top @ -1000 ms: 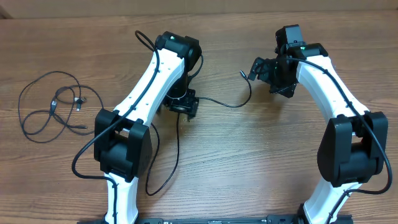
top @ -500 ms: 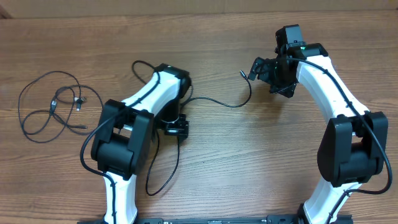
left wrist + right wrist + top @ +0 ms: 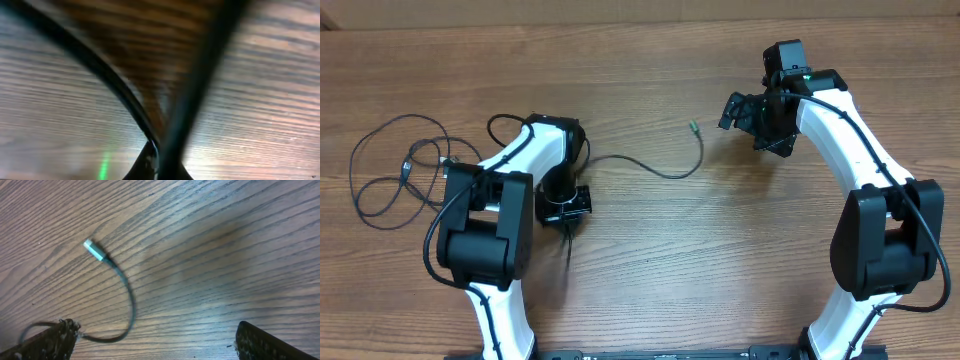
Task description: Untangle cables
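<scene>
Separation looks partly done: 1 thin black flexible cable with a silvery plug tip (image 3: 655, 173) lies stretched across the middle of the brown wooden table (image 3: 720, 270), well apart from the loose loops of thin black cable (image 3: 380, 165) at far left. Left gripper (image 3: 565, 208) is clamped, apparently on the stretched cable's middle stretch. Right gripper (image 3: 738, 112) stands wide and empty near the plug tip. The 2nd group, the loops, is not yet sorted.

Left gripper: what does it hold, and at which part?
The left gripper is shut on a cable, along its middle stretch, away from the plug end.
</scene>
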`<action>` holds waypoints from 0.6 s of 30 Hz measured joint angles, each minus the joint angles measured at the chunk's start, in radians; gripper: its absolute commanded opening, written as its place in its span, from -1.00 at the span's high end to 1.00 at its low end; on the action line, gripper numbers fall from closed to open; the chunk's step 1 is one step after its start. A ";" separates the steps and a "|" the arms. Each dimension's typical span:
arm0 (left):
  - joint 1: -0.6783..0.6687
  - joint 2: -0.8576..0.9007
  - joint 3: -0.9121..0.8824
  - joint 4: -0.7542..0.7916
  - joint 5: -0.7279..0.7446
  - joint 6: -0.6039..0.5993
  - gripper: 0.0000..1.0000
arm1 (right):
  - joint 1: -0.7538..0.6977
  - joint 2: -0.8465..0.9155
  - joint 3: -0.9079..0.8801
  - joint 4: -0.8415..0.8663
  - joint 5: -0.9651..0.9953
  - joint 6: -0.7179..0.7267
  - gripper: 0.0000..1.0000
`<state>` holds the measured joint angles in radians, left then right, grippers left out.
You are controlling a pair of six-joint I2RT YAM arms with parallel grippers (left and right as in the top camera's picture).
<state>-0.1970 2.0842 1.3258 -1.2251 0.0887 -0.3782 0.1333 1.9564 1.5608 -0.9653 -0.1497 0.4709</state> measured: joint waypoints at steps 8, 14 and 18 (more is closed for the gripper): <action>0.011 -0.069 -0.022 0.119 0.043 0.049 0.91 | 0.000 0.000 0.000 0.001 0.000 0.000 -1.00; 0.011 -0.355 -0.026 0.214 0.008 0.079 0.91 | 0.000 0.000 0.000 0.000 0.000 0.000 -1.00; 0.012 -0.573 -0.023 0.297 -0.085 0.091 0.91 | 0.000 0.000 0.000 0.001 0.000 0.000 -1.00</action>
<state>-0.1848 1.5116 1.3033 -0.9279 0.0040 -0.2874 0.1329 1.9564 1.5608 -0.9646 -0.1497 0.4706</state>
